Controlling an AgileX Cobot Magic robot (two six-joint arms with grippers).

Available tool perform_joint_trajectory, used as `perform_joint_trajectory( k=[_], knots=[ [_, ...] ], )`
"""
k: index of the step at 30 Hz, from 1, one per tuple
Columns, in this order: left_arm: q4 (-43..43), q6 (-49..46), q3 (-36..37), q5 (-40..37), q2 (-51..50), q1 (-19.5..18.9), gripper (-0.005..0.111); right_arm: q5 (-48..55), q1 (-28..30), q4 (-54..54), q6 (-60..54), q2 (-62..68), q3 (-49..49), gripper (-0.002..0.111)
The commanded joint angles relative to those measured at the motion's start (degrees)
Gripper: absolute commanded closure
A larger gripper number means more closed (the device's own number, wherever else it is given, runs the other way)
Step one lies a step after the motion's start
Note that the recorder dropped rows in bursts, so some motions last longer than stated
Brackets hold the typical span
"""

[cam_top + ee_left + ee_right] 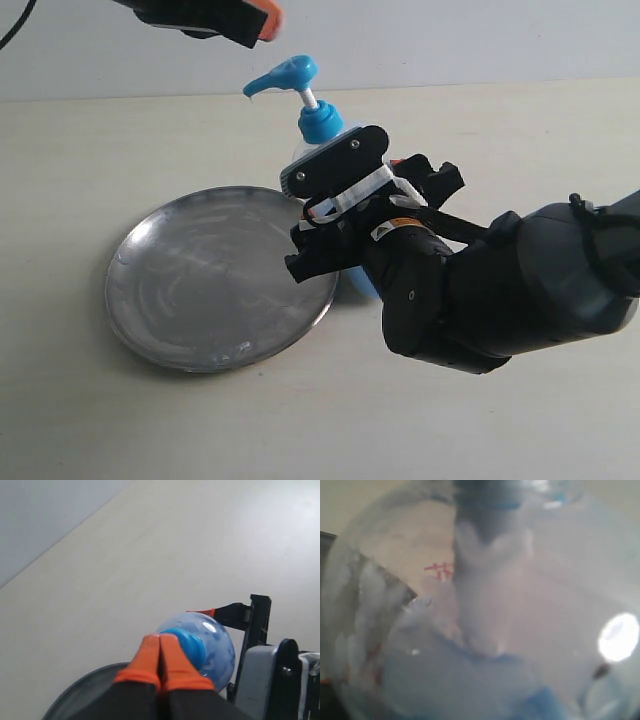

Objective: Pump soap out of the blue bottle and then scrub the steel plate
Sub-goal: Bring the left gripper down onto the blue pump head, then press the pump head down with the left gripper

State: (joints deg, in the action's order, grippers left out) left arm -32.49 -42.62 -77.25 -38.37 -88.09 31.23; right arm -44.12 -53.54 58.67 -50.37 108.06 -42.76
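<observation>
Presently, the pumping step is in hand: the blue bottle (322, 125) stands upright on the pale table (150, 430), just beside the steel plate (200, 290) at the rim on the right arm's side, its pump head (290, 73) raised and the spout turned toward the plate. Right gripper (305, 222): clasped about the bottle's body from the side, one jaw on either flank, steadying it; the right wrist view is filled by blurred clear plastic. Left gripper (159, 647): orange fingertips (147, 660) pressed together with nothing between them, hovering above the pump head and apart from it. Soap (358, 285) shows light blue through the lower bottle wall; none is visible on the plate, whose grey surface carries only pale streaks. By this reading the task is near its start, with no soap dispensed and no scrubbing begun. Next move, as judged: the closed left fingertips descend straight onto the pump head and press it down, while the right grasp holds firm so the bottle neither tips nor slides; whether the spout truly overhangs the plate cannot be told from these views.
</observation>
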Motion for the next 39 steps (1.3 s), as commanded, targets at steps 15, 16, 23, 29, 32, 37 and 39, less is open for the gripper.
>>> perform_joint_trajectory(
  k=[15, 16, 23, 29, 32, 37, 39],
  knots=[
    [-6.4, -5.7, -0.4, -2.2, -1.3, 0.1, 0.107, 3.7, 0.2, 0.2, -0.9, 0.7, -0.1, 0.108],
    [-6.6, -6.5, -0.4, -2.2, -1.3, 0.1, 0.107, 3.7, 0.2, 0.2, -0.9, 0.7, -0.1, 0.108],
    [-5.9, -6.6, -0.4, -1.8, -1.3, 0.1, 0.107, 3.7, 0.2, 0.2, -0.9, 0.7, -0.1, 0.108],
    [-4.7, -6.6, -0.4, -1.4, -3.1, 0.1, 0.107, 3.7, 0.2, 0.2, -1.0, 0.7, -0.1, 0.108],
    [-4.7, -6.6, -0.4, -0.8, -3.6, 0.1, 0.107, 3.7, 0.2, 0.2, -1.0, 0.7, -0.1, 0.108],
    [-4.3, -6.6, -0.4, 1.0, -3.6, 0.0, 0.107, 3.7, 0.2, 0.2, -1.0, 0.7, -0.1, 0.108],
    [-3.6, -6.6, -0.4, 1.0, -3.6, 0.0, 0.107, 3.7, 0.2, 0.2, -1.0, 0.7, -0.1, 0.108]
  ],
)
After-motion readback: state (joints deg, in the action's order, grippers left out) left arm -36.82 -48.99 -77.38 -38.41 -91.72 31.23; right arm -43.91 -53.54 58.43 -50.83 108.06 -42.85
